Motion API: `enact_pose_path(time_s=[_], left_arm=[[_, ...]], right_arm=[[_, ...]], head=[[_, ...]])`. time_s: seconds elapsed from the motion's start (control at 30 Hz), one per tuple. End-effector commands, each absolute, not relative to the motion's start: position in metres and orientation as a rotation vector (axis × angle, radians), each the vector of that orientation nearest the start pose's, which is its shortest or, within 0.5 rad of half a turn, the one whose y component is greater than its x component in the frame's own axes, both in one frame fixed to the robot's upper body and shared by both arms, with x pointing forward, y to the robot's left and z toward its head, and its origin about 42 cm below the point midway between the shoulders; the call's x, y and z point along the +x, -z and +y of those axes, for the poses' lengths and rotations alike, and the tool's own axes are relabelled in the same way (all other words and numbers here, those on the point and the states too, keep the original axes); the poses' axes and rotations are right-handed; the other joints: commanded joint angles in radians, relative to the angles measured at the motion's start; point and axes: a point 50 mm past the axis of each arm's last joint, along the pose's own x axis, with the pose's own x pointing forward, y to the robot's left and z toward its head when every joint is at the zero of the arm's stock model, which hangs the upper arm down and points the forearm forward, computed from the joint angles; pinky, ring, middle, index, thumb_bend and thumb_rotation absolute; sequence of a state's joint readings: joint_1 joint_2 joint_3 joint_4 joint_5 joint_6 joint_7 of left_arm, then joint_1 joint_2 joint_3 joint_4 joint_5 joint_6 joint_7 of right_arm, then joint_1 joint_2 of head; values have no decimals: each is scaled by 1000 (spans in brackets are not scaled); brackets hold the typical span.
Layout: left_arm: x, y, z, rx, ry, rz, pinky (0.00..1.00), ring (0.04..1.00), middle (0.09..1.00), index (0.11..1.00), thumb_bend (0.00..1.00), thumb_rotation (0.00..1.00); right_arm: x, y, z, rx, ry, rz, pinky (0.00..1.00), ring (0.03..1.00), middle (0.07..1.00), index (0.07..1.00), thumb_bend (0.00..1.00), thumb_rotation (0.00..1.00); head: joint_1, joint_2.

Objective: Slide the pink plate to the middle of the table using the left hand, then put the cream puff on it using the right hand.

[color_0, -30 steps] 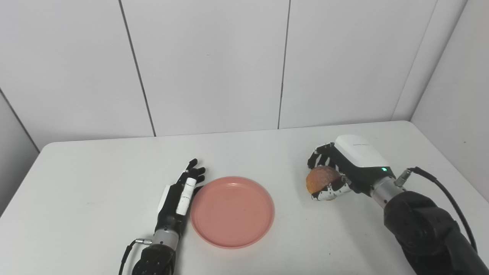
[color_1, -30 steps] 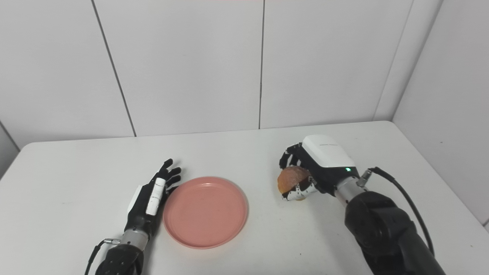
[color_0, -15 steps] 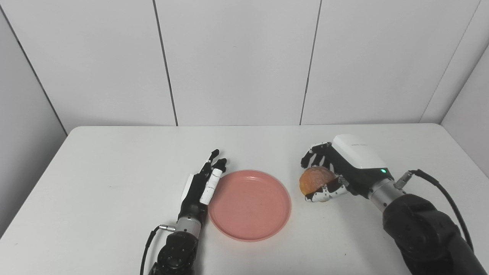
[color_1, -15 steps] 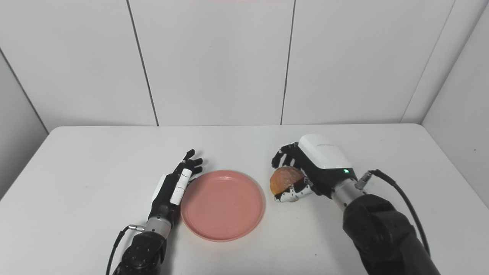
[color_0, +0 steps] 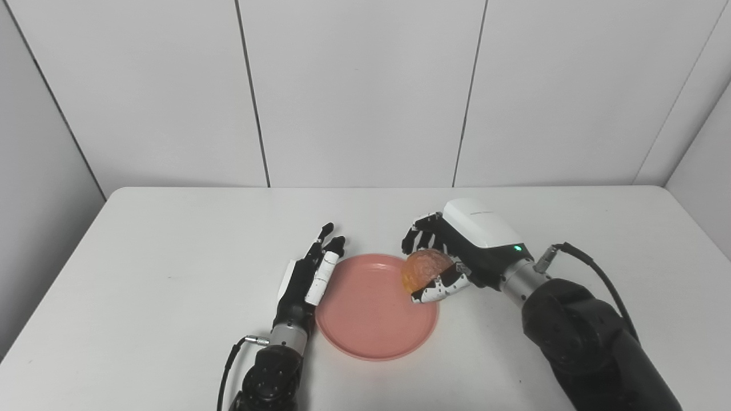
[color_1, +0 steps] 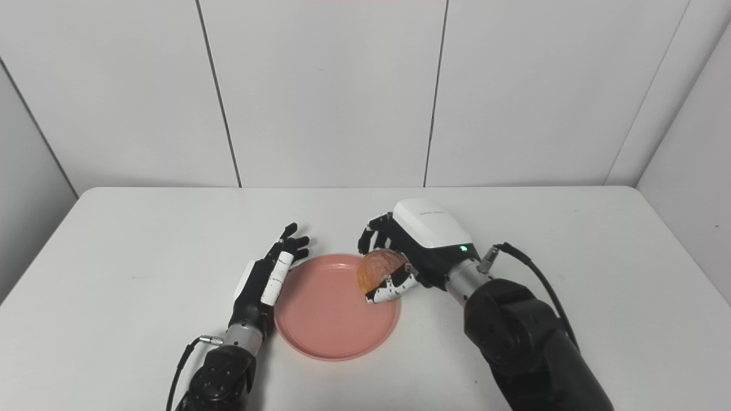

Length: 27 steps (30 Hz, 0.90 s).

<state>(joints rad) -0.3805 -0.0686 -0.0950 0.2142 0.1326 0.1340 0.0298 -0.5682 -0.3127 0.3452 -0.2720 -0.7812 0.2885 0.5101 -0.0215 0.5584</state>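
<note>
— Since a second ago, right hand carried the puff over the plate's right rim.
— Still gripped?
— Yes. Left hand, fingers straight, rests beside the plate; release remains.

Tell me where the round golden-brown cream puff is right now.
In both eye views the round golden-brown cream puff sits in the right robot hand, over the right edge of the round pink plate near the middle of the white table.

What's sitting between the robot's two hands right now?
The pink plate lies between them. The left hand is open at its left rim; the right hand holds the cream puff over its right edge. Both eye views show this.
</note>
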Motion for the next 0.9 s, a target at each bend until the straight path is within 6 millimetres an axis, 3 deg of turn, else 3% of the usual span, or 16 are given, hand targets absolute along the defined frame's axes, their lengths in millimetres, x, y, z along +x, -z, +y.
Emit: enact_pose_path(time_s=[0.0, 0.47, 0.63, 0.87], left_arm=[[396, -155, 115, 112, 185, -25, 785, 874, 881, 925, 940, 971], [395, -155, 116, 128, 189, -31, 808, 870, 880, 926, 924, 996], [396, -154, 115, 131, 192, -37, 770, 858, 877, 926, 931, 1000], [396, -154, 117, 122, 189, -28, 787, 875, 899, 933, 935, 1000]], right_arm=[[386, -327, -147, -1205, -395, -477, 338, 416, 487, 511, 518, 0], [399, -312, -110, -1225, -490, -446, 332, 402, 479, 521, 517, 0], [405, -302, -102, -1257, -498, -433, 380, 440, 493, 496, 519, 0], [417, -285, -99, -1232, -527, -394, 350, 422, 469, 518, 518, 0]], head=[[-1, 0], [-14, 5], [-15, 7], [-14, 8]])
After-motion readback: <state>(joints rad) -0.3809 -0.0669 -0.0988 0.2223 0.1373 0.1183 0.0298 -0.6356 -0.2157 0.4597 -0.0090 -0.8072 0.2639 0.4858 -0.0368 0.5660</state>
